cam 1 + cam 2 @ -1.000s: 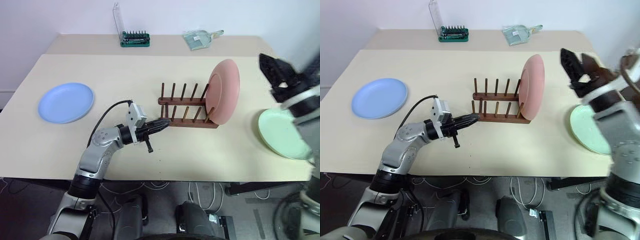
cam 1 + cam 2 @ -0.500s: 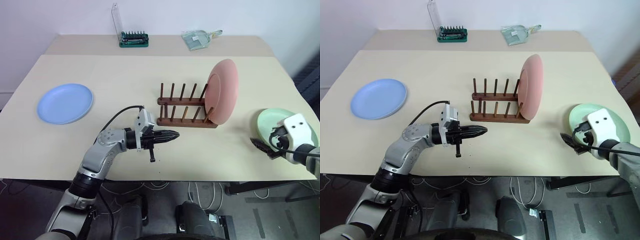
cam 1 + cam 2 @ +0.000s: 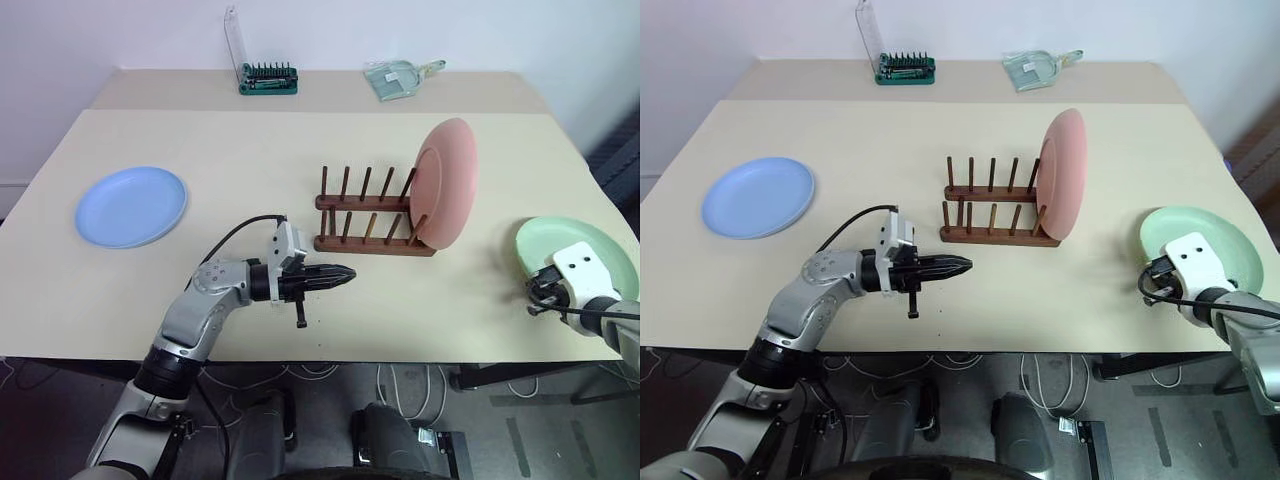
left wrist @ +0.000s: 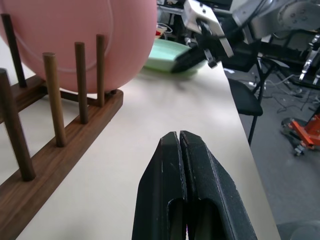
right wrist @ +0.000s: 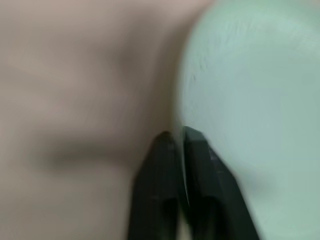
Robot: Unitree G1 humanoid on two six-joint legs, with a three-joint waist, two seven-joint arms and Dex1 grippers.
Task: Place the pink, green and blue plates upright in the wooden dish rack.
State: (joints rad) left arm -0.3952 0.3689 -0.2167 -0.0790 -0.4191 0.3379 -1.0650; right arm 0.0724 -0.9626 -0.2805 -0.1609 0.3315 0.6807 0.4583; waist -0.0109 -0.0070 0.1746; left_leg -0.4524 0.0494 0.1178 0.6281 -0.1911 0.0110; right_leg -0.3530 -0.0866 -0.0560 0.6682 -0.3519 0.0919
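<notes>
Nearest the desk's [image 3: 400, 300] front edge, the left gripper [image 3: 347, 273] hangs just above the surface, fingers pressed tight together with nothing between them, aimed sideways toward the robot's right, just in front of the rack. Over on the right, the right gripper [image 5: 179, 134] sits at the near left rim of the pale green plate [image 3: 580, 245], its fingers clenched almost together right at that rim; whether they truly pinch the plate's edge cannot be told. The green plate lies flat by the desk's right edge. A step farther back, the wooden dish rack [image 3: 365, 215] stands mid-desk, and the pink plate [image 3: 447, 182] is upright in its rightmost slot, leaning between the pegs. The blue plate [image 3: 131, 205] lies flat, well apart on the left. At the far edge sit a green screwdriver-bit holder [image 3: 268, 78] and a clear plastic packet [image 3: 398, 77].
</notes>
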